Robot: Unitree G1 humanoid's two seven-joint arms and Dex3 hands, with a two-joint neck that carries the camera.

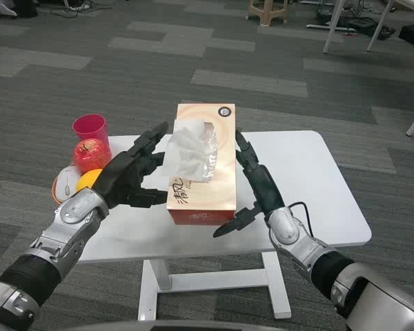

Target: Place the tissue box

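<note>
Head view: tissue box between both hands, over the table — contact underneath hidden. Left hand and right hand flank its sides, fingers spread — grip unclear.

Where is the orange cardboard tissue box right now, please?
In the head view, the orange cardboard tissue box sits mid-table between the left hand and right hand, right of the red apple.

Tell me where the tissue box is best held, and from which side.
By its two long side walls, one hand from each side. The tissue box is long and wide, likely too broad for one hand, with a tissue sticking out on top. The left hand and right hand already flank it.
</note>
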